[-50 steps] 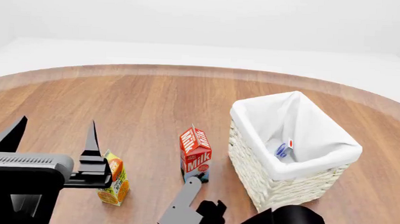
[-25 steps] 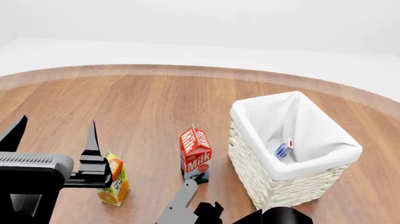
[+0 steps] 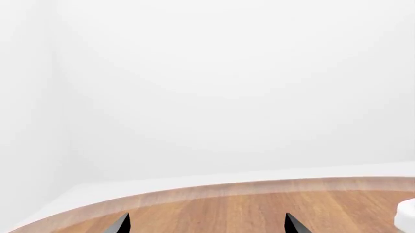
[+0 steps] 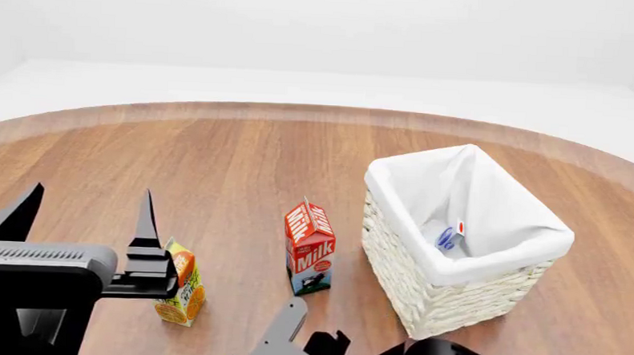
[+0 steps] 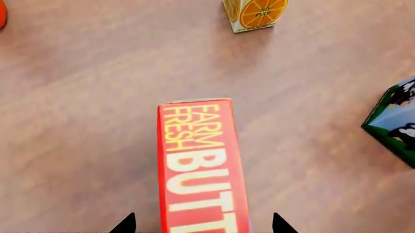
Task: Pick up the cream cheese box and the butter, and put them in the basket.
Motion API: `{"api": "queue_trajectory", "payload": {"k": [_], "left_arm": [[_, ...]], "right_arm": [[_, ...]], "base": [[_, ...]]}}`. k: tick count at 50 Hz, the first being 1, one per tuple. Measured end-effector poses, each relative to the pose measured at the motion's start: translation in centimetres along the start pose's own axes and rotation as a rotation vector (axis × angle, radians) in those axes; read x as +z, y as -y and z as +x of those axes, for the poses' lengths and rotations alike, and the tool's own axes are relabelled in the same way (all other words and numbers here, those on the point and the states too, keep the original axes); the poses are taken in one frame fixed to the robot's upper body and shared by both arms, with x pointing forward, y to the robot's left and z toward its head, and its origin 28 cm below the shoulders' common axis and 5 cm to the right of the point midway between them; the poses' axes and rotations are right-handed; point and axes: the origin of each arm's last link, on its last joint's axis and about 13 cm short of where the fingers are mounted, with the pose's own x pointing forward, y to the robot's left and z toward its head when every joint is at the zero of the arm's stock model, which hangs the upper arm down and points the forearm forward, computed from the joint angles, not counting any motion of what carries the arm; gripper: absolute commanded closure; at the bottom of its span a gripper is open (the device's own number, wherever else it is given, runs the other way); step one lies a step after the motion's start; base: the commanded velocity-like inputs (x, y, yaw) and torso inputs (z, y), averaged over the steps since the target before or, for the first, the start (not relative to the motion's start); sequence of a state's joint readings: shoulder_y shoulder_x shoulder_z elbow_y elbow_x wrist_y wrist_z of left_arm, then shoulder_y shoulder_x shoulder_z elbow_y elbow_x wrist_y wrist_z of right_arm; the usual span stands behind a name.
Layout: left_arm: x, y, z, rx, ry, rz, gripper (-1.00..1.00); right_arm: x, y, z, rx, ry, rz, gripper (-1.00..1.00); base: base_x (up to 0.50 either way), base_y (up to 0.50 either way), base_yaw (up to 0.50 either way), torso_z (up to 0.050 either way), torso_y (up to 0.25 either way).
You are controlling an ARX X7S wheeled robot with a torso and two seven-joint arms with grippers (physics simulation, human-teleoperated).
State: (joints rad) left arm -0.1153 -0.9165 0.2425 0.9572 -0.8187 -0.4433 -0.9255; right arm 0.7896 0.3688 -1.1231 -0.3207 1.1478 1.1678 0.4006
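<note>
Nearest you, the right gripper point(image 5: 198, 224) hangs with fingers apart astride the butter point(image 5: 199, 167), which lies ungrasped on the table point(image 4: 221, 165). The left gripper point(image 4: 85, 215) also stands apart. Farther off, the cream cheese box point(image 4: 449, 235) already rests inside the basket point(image 4: 399, 265).

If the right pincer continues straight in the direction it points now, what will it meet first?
Most likely the butter: in the wrist view it lies on the table between the open right pincer's fingertips. How far below is unclear.

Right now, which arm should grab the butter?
Right. Its gripper is open, fingertips either side of the butter. The left gripper hangs open by the orange juice, away from it.
</note>
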Motion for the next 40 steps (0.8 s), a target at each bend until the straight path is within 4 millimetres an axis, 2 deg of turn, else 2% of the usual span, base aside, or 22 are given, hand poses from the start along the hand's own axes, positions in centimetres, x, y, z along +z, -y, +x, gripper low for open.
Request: {"api": "queue_trajectory", "payload": {"k": [35, 36, 40], "left_arm": [[0.1, 0.0, 0.0, -0.001, 0.002, -0.002, -1.00], [0.1, 0.0, 0.0, -0.001, 0.002, -0.002, -1.00], [0.1, 0.0, 0.0, -0.001, 0.002, -0.001, -1.00]], "right_arm": [[-0.7, -0.2, 1.3, -0.001, -0.018, -0.017, -1.00], [-0.7, -0.2, 1.3, -0.001, -0.018, -0.018, 1.00], [-0.7, -0.1, 1.3, -0.022, -0.015, -0.025, 1.00]], "base": [[0.00, 0.00, 0.00, 0.000, 0.000], [0.00, 0.00, 0.00, 0.000, 0.000], [0.00, 0.00, 0.00, 0.000, 0.000]]}}
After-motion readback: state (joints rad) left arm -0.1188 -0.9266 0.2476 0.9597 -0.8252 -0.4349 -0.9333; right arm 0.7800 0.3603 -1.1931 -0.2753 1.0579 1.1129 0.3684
